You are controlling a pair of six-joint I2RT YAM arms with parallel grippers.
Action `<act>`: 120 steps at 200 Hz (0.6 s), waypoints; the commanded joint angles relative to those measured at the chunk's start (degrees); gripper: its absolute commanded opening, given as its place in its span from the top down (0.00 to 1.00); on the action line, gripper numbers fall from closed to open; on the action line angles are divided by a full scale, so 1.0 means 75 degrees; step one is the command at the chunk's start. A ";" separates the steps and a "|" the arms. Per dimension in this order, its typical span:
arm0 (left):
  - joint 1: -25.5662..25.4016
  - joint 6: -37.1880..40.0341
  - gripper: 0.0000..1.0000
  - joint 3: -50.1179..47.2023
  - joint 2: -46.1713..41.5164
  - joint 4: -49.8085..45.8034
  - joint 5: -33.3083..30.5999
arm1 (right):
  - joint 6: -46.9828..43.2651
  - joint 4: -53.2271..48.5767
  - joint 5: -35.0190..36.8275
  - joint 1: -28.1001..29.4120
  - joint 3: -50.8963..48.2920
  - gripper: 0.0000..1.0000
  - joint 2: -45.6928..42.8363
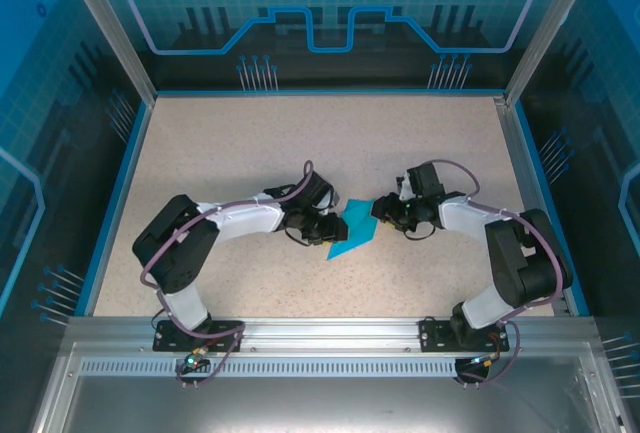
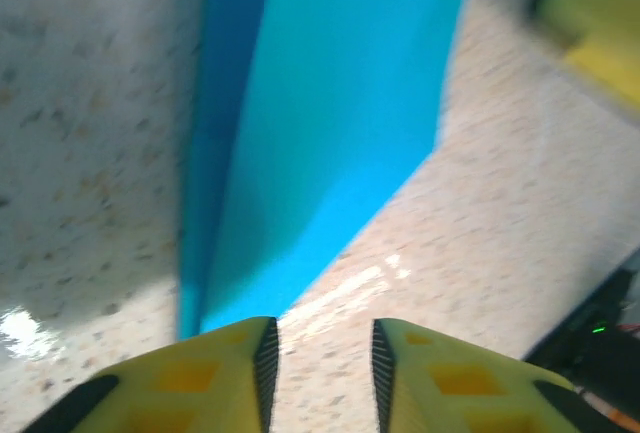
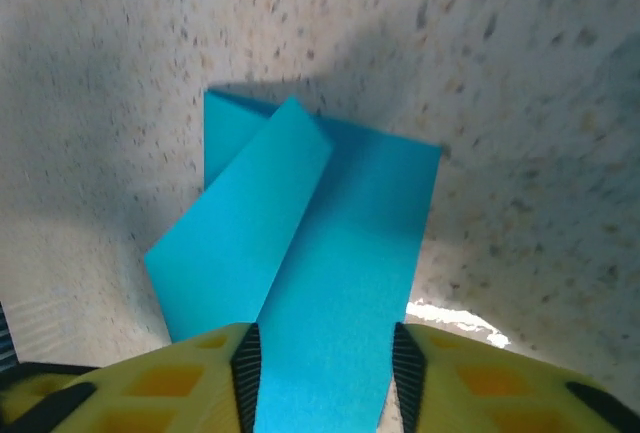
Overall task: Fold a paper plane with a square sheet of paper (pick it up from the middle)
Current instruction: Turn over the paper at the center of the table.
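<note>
Right wrist, paper plane [image 3: 340, 213] between spread right tool [image 3: 322, 358], left tool [image 2: 320, 343] parted, empty

We see a speckled beige tabletop [image 1: 300, 153] bordered by a blue rim [image 1: 113, 193]. On it, slightly nearer to us than the middle, lies a folded sheet of cyan-blue paper [image 1: 352, 235], its layers overlapping along slanted creases.

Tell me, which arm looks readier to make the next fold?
Probably the right: the right claw, open, straddles the folded blue paper, while the left claw sits open at its near tip.
</note>
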 commanded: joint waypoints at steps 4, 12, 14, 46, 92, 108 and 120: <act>0.0161 -0.0098 0.62 0.0224 -0.0202 0.0255 -0.0349 | 0.0552 0.0275 -0.0177 0.0295 -0.0049 0.51 -0.0235; 0.0208 -0.0161 0.61 0.0207 -0.0142 0.0320 -0.0395 | 0.0625 0.0293 -0.0132 0.0382 -0.0015 0.48 -0.0193; 0.0232 -0.0192 0.61 0.0202 -0.0131 0.0329 -0.0404 | 0.0637 0.0297 -0.0127 0.0397 -0.0010 0.48 -0.0178; 0.0421 -0.0434 0.56 0.0037 -0.0046 0.0613 -0.0386 | 0.0793 0.0367 -0.0080 0.0645 0.0224 0.46 0.0190; 0.0651 -0.0714 0.55 -0.0175 0.0023 0.0737 -0.0379 | 0.1248 0.1059 -0.0334 0.0918 0.0298 0.51 0.0740; 0.0755 -0.0860 0.54 -0.0288 0.0018 0.0877 -0.0345 | 0.1359 0.1356 -0.0413 0.0988 0.0313 0.53 0.0931; 0.0792 -0.0906 0.54 -0.0335 0.0020 0.0903 -0.0346 | 0.1373 0.1452 -0.0430 0.1050 0.0352 0.55 0.1040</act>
